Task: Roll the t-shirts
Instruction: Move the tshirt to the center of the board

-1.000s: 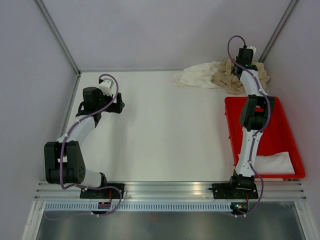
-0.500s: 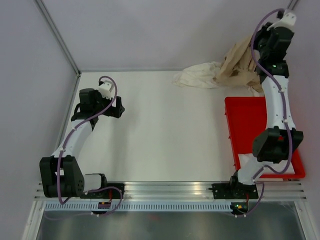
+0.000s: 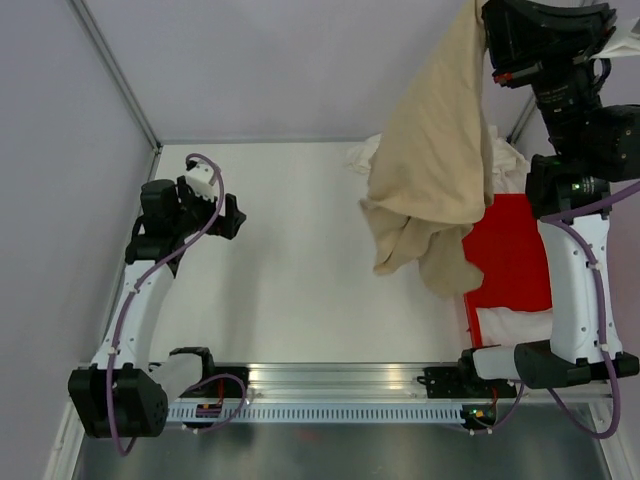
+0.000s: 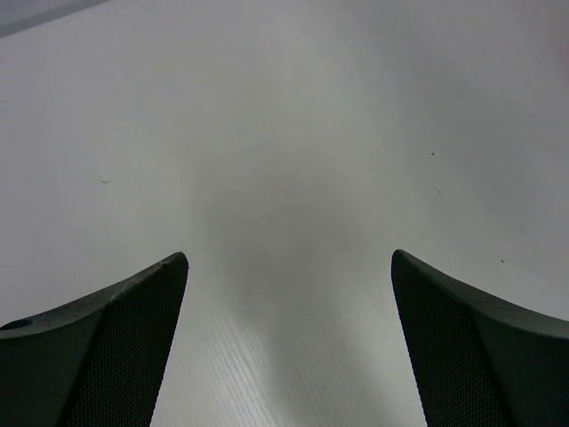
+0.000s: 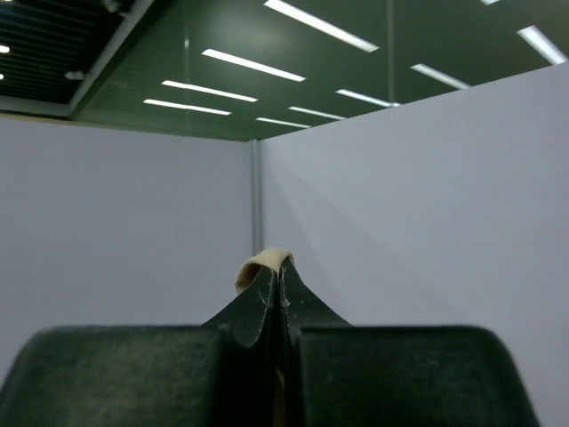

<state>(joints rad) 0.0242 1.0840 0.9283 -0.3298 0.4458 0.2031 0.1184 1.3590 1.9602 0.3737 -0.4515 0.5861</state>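
Tan cotton t-shirt hangs limp and light from our right gripper, jaws clamped on it. Our left gripper, jaws apart, should take its hem.

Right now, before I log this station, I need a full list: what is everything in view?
tan cotton t-shirt: one, beige, hanging in the air from the right gripper
cream-white cotton t-shirt: one, crumpled at the table's far edge, mostly hidden
white fabric: one, near end of the tray
red plastic tray: one, table's right side
white table: one
left gripper: black, open, over bare table
right gripper: black, shut on the tan shirt, high up
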